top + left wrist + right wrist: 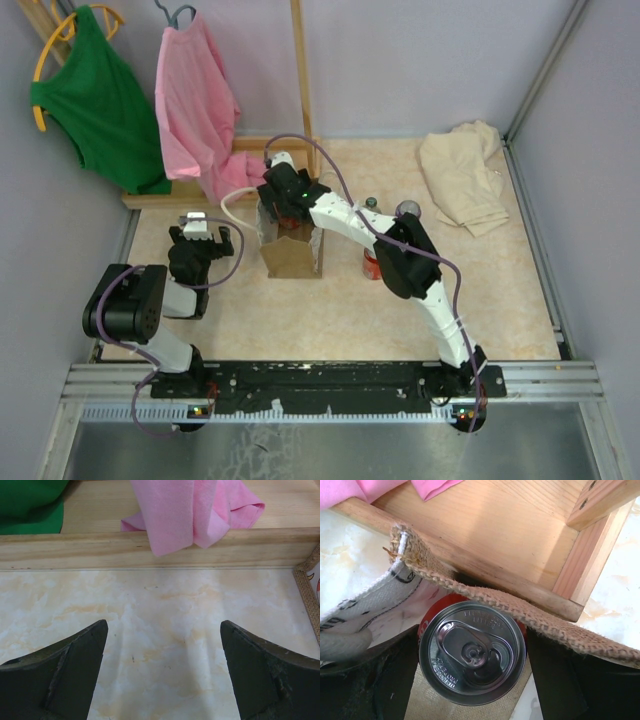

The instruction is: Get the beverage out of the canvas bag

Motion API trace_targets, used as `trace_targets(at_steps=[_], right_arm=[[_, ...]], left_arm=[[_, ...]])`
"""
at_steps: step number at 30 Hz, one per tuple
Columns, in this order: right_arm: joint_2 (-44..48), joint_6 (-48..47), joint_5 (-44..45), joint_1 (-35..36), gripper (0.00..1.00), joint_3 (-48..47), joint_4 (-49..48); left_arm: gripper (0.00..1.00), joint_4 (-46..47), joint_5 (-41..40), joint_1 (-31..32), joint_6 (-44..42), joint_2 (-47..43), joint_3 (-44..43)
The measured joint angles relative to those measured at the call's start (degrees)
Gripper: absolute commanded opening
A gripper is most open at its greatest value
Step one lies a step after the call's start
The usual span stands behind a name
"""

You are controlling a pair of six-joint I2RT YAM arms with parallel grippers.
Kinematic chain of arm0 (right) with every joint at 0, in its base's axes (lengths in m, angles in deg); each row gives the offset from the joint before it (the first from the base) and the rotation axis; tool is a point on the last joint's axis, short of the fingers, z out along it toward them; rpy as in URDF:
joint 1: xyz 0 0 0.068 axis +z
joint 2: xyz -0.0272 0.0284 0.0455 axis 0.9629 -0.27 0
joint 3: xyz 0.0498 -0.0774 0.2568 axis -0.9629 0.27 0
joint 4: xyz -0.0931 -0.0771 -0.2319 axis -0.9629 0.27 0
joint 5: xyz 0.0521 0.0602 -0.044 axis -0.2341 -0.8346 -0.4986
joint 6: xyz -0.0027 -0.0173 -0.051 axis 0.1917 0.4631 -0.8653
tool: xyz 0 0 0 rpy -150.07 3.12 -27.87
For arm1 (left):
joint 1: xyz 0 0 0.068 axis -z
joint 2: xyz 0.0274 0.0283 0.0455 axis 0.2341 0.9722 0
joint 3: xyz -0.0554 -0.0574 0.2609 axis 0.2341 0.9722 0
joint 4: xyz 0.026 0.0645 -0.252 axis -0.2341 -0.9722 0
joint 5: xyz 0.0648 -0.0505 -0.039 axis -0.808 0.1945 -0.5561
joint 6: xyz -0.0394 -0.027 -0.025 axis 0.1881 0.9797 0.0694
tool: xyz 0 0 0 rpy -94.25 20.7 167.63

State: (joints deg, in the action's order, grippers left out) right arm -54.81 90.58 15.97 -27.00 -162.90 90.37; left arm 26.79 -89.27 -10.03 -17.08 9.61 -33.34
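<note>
The beverage (472, 652), a red can with a silver pull-tab lid, is seen at the mouth of the canvas bag (292, 258), near the middle of the table (300, 320). It is about to be clasped by the right gripper (472, 640), whose dark fingers (560, 680) are closing on it at 3 and 9 o'clock. Embossed lettering rings the lid, too fine to be read. Black print on white fabric (360, 615) at the can's 9 o'clock is cut off and unreadable. The left gripper (164, 625) is held spread wide over bare table at the bag's 9 o'clock, with nothing between its fingers. A second red can (372, 264) stands at the bag's 3 o'clock.
</note>
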Motion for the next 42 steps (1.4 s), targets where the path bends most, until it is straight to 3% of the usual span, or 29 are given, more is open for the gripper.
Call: trace_targets(at_steps=[3, 8, 9, 10, 25, 35, 42], right_arm=[[-0.07, -0.04, 0.0, 0.0, 0.55, 0.0, 0.0], [-0.11, -0.31, 0.24, 0.0, 0.3, 0.0, -0.24], [-0.11, -0.5, 0.2, 0.02, 0.06, 0.02, -0.28], [-0.11, -0.63, 0.09, 0.02, 0.0, 0.09, -0.37], [5.6, -1.6, -0.92, 0.02, 0.0, 11.96, -10.16], [5.86, -2.29, -1.64, 0.13, 0.0, 11.91, -9.4], [5.86, -4.09, -2.58, 0.13, 0.0, 8.61, -2.19]], left_arm=[[1.0, -0.02, 0.0, 0.0, 0.0, 0.0, 0.0], [1.0, 0.0, 0.0, 0.0, 0.0, 0.0, 0.0], [1.0, -0.02, 0.0, 0.0, 0.0, 0.0, 0.0], [1.0, 0.0, 0.0, 0.0, 0.0, 0.0, 0.0], [1.0, 0.0, 0.0, 0.0, 0.0, 0.0, 0.0], [1.0, -0.02, 0.0, 0.0, 0.0, 0.0, 0.0], [1.0, 0.0, 0.0, 0.0, 0.0, 0.0, 0.0]])
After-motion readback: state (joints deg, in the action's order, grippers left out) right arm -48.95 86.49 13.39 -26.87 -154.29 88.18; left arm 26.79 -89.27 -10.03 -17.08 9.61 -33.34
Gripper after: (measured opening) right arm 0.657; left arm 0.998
